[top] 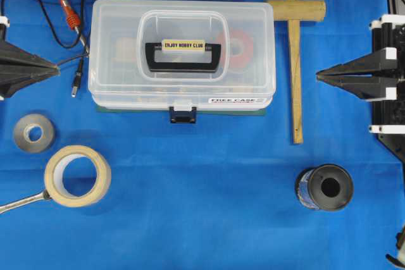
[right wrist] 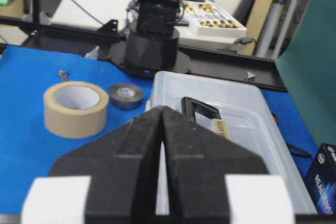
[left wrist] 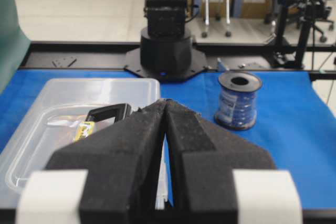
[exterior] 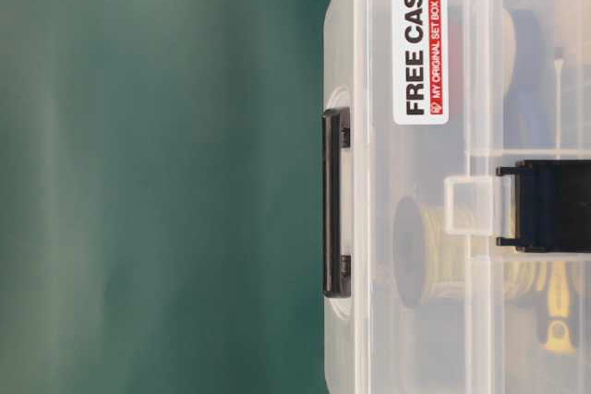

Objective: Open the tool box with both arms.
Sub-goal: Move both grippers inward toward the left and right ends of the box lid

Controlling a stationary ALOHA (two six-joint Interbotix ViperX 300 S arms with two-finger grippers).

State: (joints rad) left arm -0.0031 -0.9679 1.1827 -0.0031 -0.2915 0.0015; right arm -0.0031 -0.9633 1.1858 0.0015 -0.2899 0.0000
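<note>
The left hand (top: 56,62) is seen fully closed, its fingers pressed together, with nothing held or touched; it is parked at the left edge of the bench (top: 209,181), well apart from the tool box (top: 182,55). The right hand (top: 318,75) is likewise closed tight and empty, at the right edge, pointed toward the box.

The tool box is placed at the middle of the far side of the bench, lid down, its black handle (top: 183,55) folded flat on top and its dark latch (top: 182,115) set on the near side. Through the clear walls, a red spool (top: 239,45) and a reel of yellow wire (exterior: 434,251) can be made out inside; other contents are blurred.
</note>
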